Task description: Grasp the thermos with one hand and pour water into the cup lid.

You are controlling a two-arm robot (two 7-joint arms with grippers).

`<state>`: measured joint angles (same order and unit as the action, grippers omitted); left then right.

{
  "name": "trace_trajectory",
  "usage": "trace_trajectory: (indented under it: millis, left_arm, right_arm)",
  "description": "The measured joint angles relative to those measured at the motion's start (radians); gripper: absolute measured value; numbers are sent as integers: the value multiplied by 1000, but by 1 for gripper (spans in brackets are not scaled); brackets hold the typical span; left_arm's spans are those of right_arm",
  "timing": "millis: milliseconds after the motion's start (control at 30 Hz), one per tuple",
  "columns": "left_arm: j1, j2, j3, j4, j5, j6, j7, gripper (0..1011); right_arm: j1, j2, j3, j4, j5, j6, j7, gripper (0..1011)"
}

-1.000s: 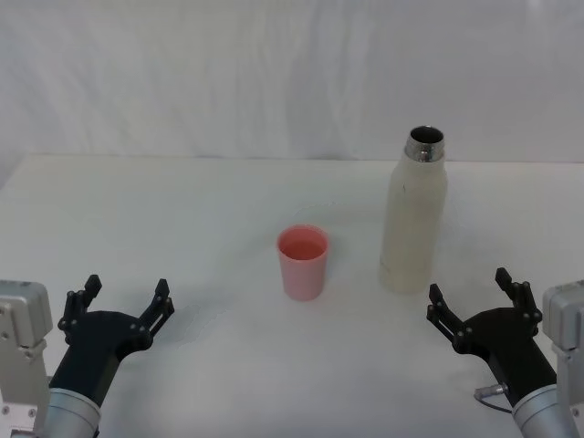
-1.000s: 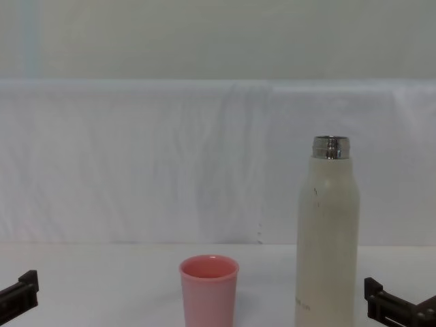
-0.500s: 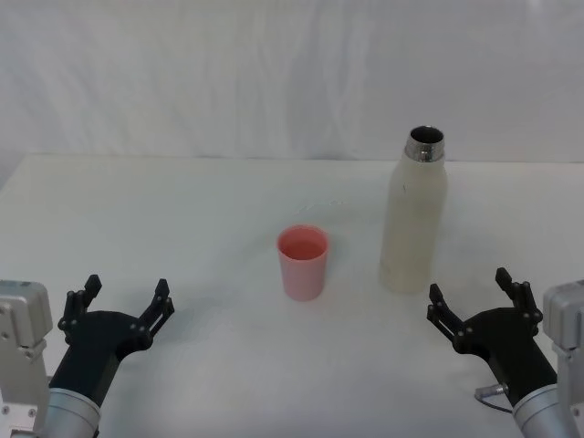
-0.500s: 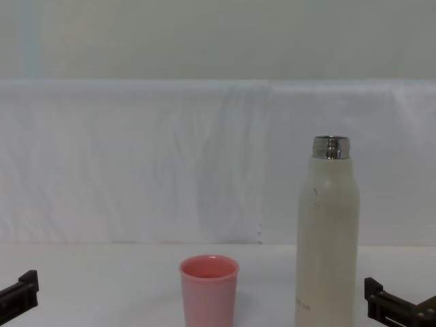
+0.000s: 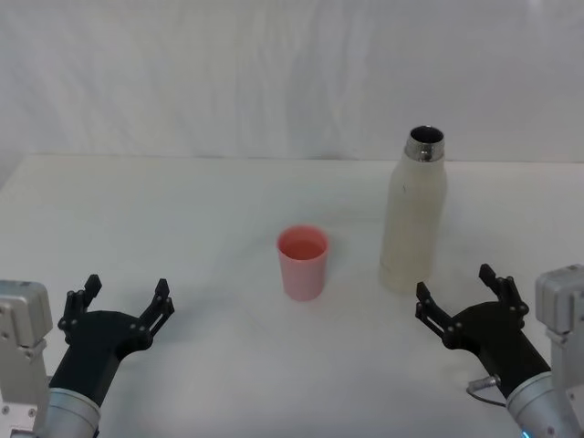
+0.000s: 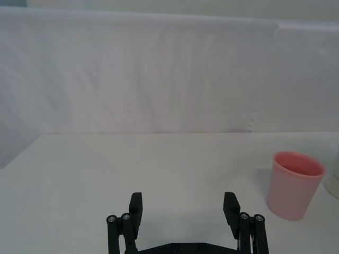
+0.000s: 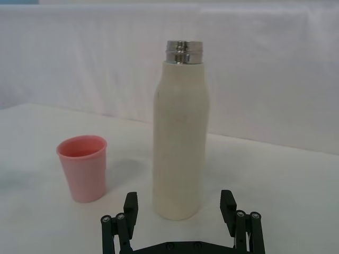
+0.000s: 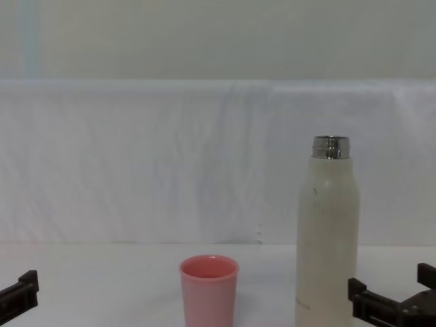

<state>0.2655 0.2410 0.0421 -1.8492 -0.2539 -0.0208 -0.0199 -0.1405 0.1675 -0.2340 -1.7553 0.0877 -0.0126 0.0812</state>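
Note:
The cream-white thermos (image 5: 413, 219) stands upright on the white table, its steel neck uncapped; it also stands in the chest view (image 8: 328, 238) and close ahead in the right wrist view (image 7: 179, 137). To its left sits the pink cup lid (image 5: 303, 262), (image 8: 209, 289), (image 7: 83, 166), (image 6: 294, 184), upright and apart from it. My right gripper (image 5: 459, 297) is open, just in front of and slightly right of the thermos, with nothing between its fingers (image 7: 179, 209). My left gripper (image 5: 123, 299) rests open at the front left, far from both (image 6: 184, 209).
The white table (image 5: 182, 219) runs back to a white cloth backdrop (image 5: 274, 73). Bare tabletop lies between the two grippers and around the cup lid.
My right gripper has shifted left and forward toward the thermos, still open. The left gripper, thermos and cup lid have not moved.

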Motion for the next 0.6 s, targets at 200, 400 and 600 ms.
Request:
trace_trajectory:
  millis: [200, 400, 600]
  left_arm:
    - [0, 0, 0, 0, 0, 0, 0, 1001]
    - [0, 0, 0, 0, 0, 0, 0, 1001]
    - [0, 0, 0, 0, 0, 0, 0, 1001]
  right_arm:
    - [11, -11, 8, 9, 1, 14, 25, 1001]
    - [21, -26, 24, 17, 15, 28, 47, 1001]
    - [37, -36, 41, 35, 41, 47, 63, 1001]
